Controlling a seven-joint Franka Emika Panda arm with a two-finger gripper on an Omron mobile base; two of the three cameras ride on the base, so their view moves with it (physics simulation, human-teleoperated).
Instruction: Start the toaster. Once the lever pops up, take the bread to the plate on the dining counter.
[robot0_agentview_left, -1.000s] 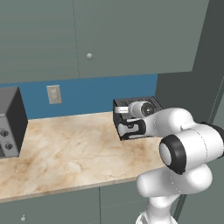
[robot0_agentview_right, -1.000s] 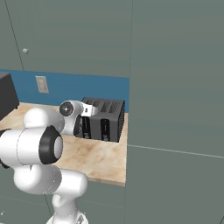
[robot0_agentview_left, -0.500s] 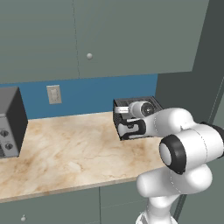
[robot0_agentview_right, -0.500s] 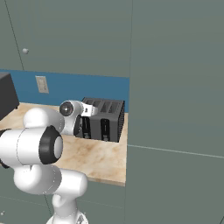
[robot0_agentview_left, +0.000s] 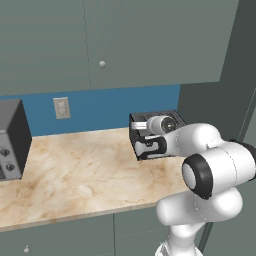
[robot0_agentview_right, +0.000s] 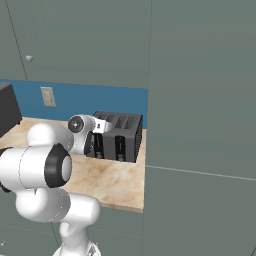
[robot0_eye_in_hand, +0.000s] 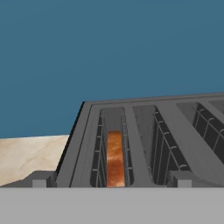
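Standing at the centre of the left base view, the toaster (robot0_agentview_left: 150, 131) rests on the counter (robot0_agentview_left: 75, 175) at its right end, against the blue wall (robot0_agentview_left: 100, 107). The gripper (robot0_agentview_left: 150, 146), jaws spread wide and empty, sits at the toaster's front face. In the hand view, lower centre, the bread (robot0_eye_in_hand: 115, 159) sits sunk in the left slot (robot0_eye_in_hand: 113, 148). Judged light, stiff and crumbly, the slice is best pinched gently across its flat faces near the top crust once raised.

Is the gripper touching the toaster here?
Cannot tell. In the left base view the gripper sits against the toaster front, with no plain gap or contact.
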